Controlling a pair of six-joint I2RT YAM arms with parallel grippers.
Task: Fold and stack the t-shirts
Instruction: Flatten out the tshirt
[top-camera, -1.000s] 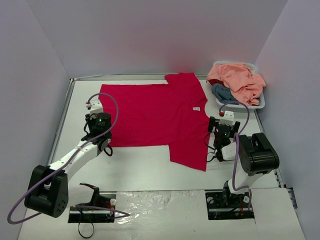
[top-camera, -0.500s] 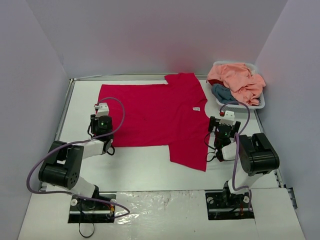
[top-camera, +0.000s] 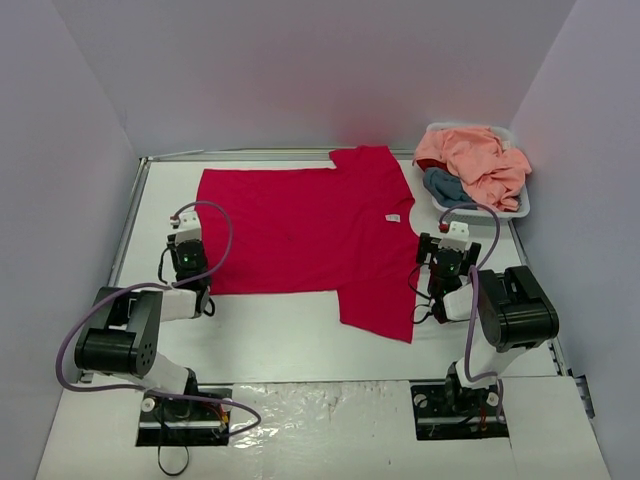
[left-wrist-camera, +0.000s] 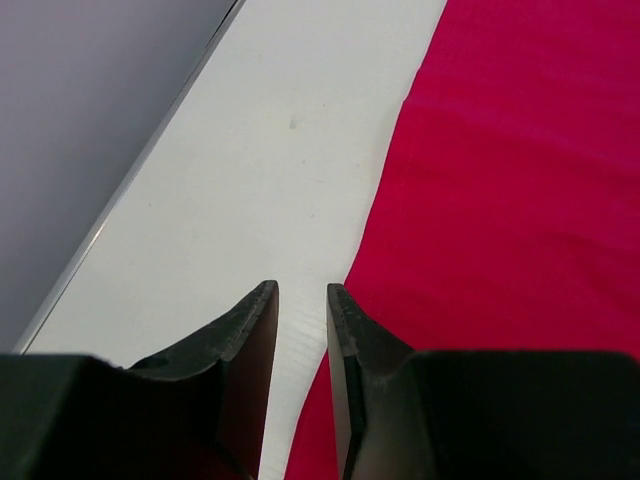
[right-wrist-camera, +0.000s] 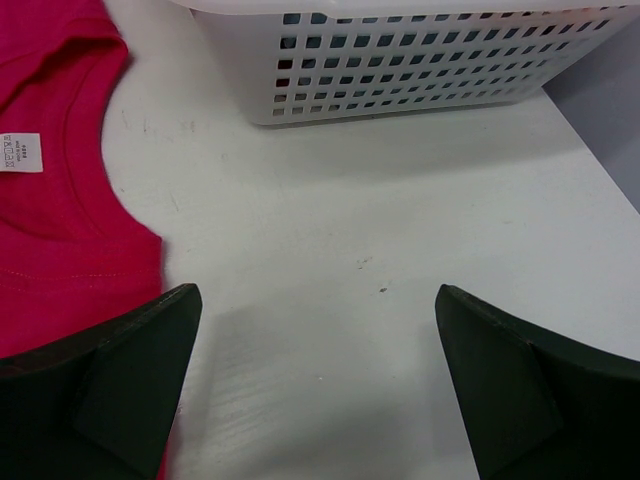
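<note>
Two pincers flank my flattened crimson t-shirt (top-camera: 310, 235), ready for folding: left pincer (left-wrist-camera: 302, 300) nearly clenched, empty, at its hem; right pincer (right-wrist-camera: 315, 345) released beside the collar.

the red t-shirt (top-camera: 310, 235) is seen as soft matt cloth, with a small white woven label (right-wrist-camera: 20, 152). the basket (right-wrist-camera: 420, 60) is made of white perforated plastic, faintly glossy. the table (right-wrist-camera: 380, 300) is smooth, matt white.
</note>
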